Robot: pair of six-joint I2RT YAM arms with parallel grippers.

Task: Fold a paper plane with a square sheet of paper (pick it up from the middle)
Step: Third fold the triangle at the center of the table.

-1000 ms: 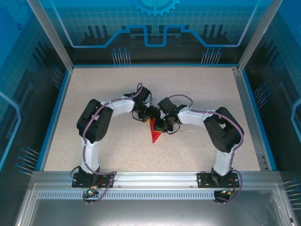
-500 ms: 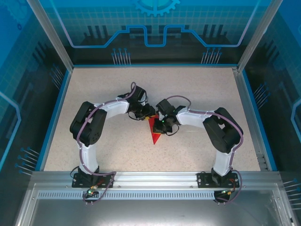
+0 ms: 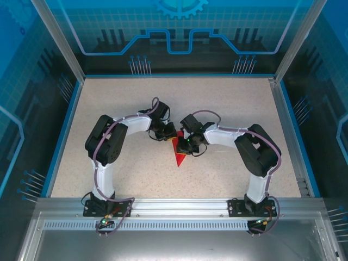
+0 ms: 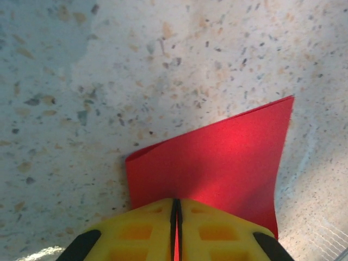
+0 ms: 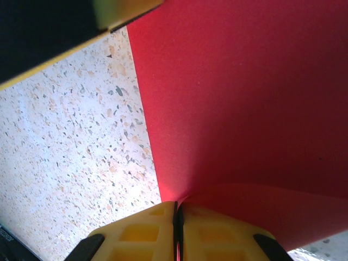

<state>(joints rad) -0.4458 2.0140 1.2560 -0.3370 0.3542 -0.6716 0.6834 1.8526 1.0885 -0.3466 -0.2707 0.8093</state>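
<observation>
The red paper [image 3: 179, 156] is folded into a narrow triangle whose tip points toward the near edge, at the middle of the speckled table [image 3: 228, 103]. Both grippers meet over its wide far end. My left gripper [image 3: 171, 134] is shut on the paper, and in the left wrist view its yellow fingertips [image 4: 175, 202] pinch a red flap [image 4: 217, 157] that curves up off the table. My right gripper [image 3: 182, 143] is also shut on the paper; a red sheet [image 5: 244, 98] rises from its closed tips [image 5: 178, 205]. The left gripper's finger [image 5: 54, 32] crosses the top-left corner of the right wrist view.
A blue rim [image 3: 64, 130] and transparent walls enclose the table on the left, right and back. An aluminium rail [image 3: 179, 204] with both arm bases runs along the near edge. Open tabletop lies around the arms on all sides.
The left arm's elbow swung out to the left and came partly back. The right gripper stayed shut and the left one closed on the red paper, which shifted only slightly.
</observation>
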